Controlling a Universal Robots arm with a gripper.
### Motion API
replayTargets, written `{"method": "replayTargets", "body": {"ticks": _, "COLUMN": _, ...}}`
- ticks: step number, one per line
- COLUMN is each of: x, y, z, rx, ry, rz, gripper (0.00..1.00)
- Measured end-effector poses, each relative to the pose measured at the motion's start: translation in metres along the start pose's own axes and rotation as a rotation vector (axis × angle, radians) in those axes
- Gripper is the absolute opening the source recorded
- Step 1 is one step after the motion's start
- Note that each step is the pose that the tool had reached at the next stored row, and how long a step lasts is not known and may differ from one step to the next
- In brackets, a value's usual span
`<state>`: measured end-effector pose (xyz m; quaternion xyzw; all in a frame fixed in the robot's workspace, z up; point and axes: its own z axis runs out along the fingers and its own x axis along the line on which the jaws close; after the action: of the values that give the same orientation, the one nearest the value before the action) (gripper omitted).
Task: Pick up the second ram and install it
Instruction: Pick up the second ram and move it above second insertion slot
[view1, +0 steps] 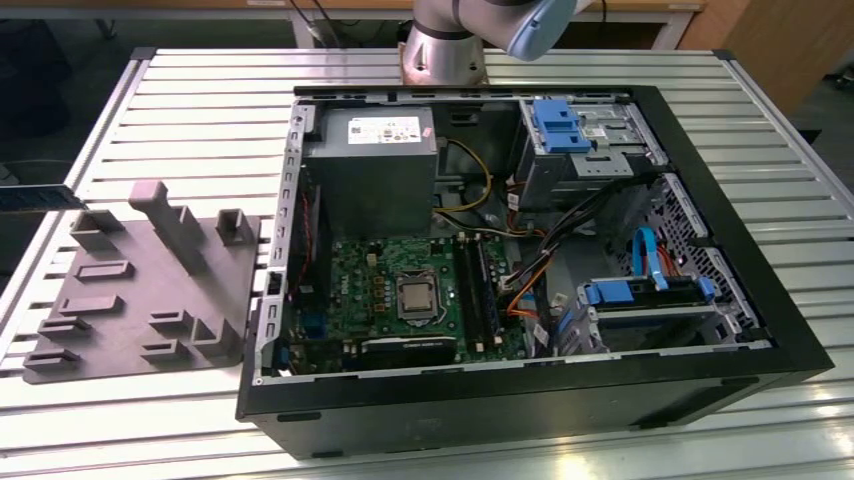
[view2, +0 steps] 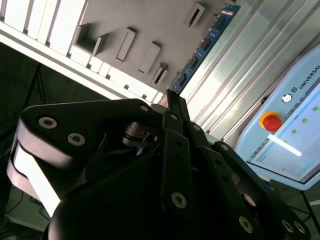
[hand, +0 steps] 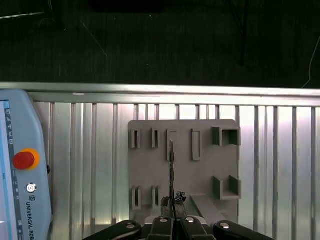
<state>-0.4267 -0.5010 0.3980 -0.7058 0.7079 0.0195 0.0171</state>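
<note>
Exterior view first: the ram (view1: 34, 196) is caught at that view's far left edge, near the table (view1: 200, 100) rim, beside the grey fixture (view1: 140, 290) and well apart from the open case (view1: 747, 300). In both wrist views the gripper (hand: 172, 204) is seen clenched on 1 end of the stick, with the rest jutting out ahead, in line with the fixture's slots. In the first wrist view the stick is shown edge-on, as a thin line. How high it hangs above the fixture cannot be told.

Now the risks, and these are judgements. The stick is pinched at 1 end only, so it could be levered askew in the grip by any knock, and a tilted stick would not be seated squarely. The board's sockets (view1: 477, 285) are crowded by cables (view1: 534, 270) just beside them, so a wire could be snagged or trapped under the stick. The case wall could be clipped on the way over. A reversed notch would be jammed if pressed. The pendant (hand: 20, 170) lies on the table beside the fixture and could be brushed.

The count: 1 ram in the grip, 1 gripper, 1 fixture, 1 case, 1 pendant, 2 blue brackets (view1: 561, 125) inside the case.
</note>
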Motion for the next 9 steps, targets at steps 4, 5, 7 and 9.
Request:
{"method": "replayTargets", "body": {"ticks": 4, "x": -0.0003, "y": 0.0, "z": -0.0036, "rx": 0.0003, "ry": -0.0002, "rz": 0.0, "gripper": 0.12}}
{"method": "replayTargets", "body": {"ticks": 5, "x": -0.0003, "y": 0.0, "z": -0.0044, "rx": 0.0003, "ry": -0.0002, "rz": 0.0, "gripper": 0.12}}
{"method": "replayTargets", "body": {"ticks": 7, "x": -0.0004, "y": 0.0, "z": -0.0059, "rx": 0.0006, "ry": -0.0002, "rz": 0.0, "gripper": 0.12}}
{"method": "replayTargets", "body": {"ticks": 9, "x": -0.0005, "y": 0.0, "z": -0.0075, "rx": 0.0007, "ry": -0.0003, "rz": 0.0, "gripper": 0.12}}
